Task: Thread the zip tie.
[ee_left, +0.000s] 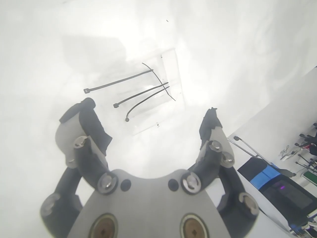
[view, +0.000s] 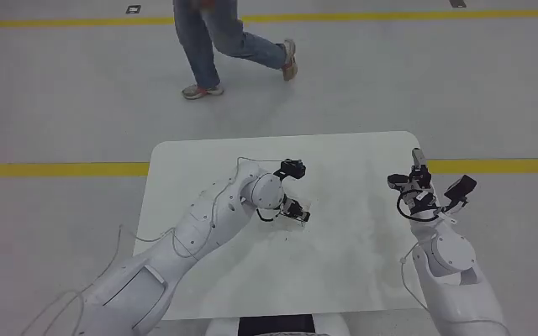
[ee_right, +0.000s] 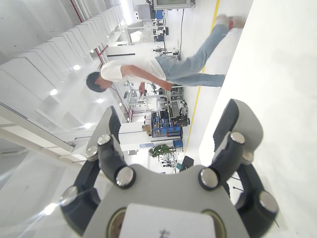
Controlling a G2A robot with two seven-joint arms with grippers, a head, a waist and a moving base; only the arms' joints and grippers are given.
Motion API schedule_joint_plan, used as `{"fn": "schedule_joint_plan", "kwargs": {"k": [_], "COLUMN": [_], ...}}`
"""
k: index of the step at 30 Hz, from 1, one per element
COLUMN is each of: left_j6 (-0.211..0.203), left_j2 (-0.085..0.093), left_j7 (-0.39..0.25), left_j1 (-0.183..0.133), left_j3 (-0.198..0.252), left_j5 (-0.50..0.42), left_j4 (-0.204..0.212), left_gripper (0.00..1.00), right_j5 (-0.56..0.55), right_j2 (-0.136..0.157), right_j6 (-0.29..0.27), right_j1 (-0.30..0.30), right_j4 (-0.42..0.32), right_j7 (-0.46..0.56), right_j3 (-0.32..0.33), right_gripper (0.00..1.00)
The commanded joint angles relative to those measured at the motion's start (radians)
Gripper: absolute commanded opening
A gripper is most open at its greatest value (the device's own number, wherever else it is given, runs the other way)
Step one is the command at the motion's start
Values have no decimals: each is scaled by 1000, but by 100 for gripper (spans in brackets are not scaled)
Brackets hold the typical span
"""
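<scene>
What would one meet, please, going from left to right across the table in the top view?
Bare table → left end effector, open over the table's middle → right end effector, open near the table's right edge.

Left gripper (ee_left: 148, 107) spread; right gripper (ee_right: 171, 106) spread

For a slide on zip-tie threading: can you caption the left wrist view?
Open left gripper hovers over loose zip ties on the white table.
</scene>
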Motion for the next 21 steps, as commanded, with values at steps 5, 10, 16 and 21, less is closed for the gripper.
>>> {"fn": "schedule_joint_plan", "kwargs": {"k": [5, 10, 16, 21], "left_j6": [-59, -75, -95, -105], "left_j2": [12, 12, 7, 0], "left_j7": [51, 48, 55, 53], "left_j1": [27, 29, 19, 7], "left_j3": [-7, 12, 37, 63], "left_j5": [-7, -14, -34, -44], "left_j4": [-45, -43, -35, -14], "left_gripper": [100, 100, 100, 100], "right_j5": [0, 0, 0, 0], "right_j2": [0, 0, 0, 0], "right_j6": [0, 0, 0, 0], "right_j1": [0, 0, 0, 0], "right_j4": [0, 0, 0, 0], "right_j7": [0, 0, 0, 0], "right_j3": [0, 0, 0, 0], "right_gripper": [100, 100, 100, 100]}}
